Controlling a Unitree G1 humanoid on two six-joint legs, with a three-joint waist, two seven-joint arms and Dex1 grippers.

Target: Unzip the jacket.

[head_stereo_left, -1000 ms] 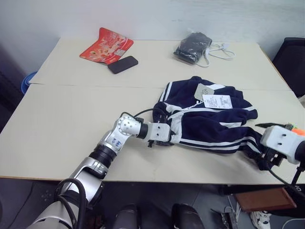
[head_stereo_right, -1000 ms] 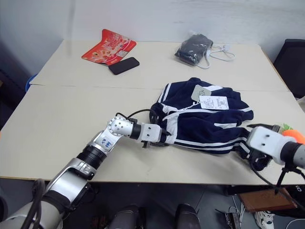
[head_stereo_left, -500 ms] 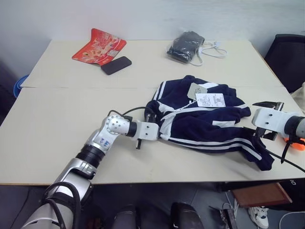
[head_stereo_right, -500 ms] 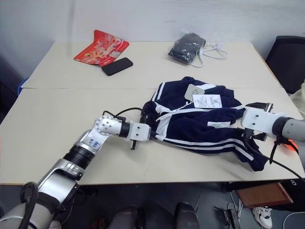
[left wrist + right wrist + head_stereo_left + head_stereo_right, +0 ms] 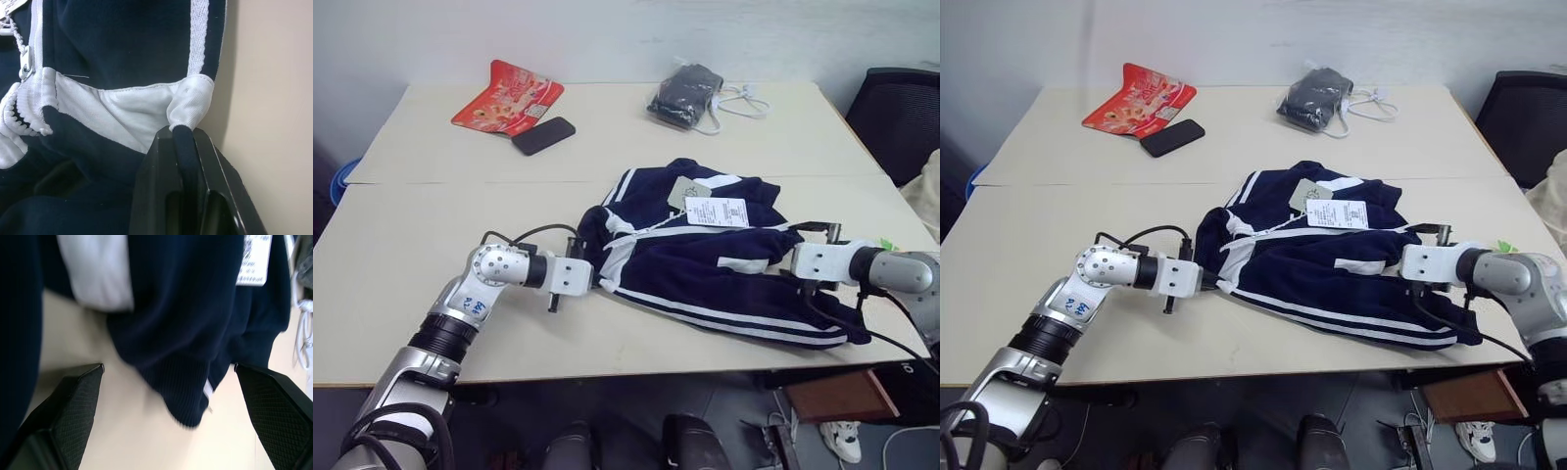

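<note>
Matt navy cloth jacket [image 5: 705, 264], ribbed cuff

- Printed lines on the white paper tag [image 5: 716, 211] atop the jacket [image 5: 724, 264]: too small to read.
- Print on the red packet [image 5: 506, 96] at the table's eleven o'clock corner: illegible.
- Blue marking on the left arm's sticker [image 5: 474, 306]: unreadable.

Beige table [image 5: 440, 245], black chair [image 5: 901, 108]

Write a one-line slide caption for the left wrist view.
Left gripper shut on a white fold of the navy jacket, its zipper pull close by, beige table alongside.
</note>
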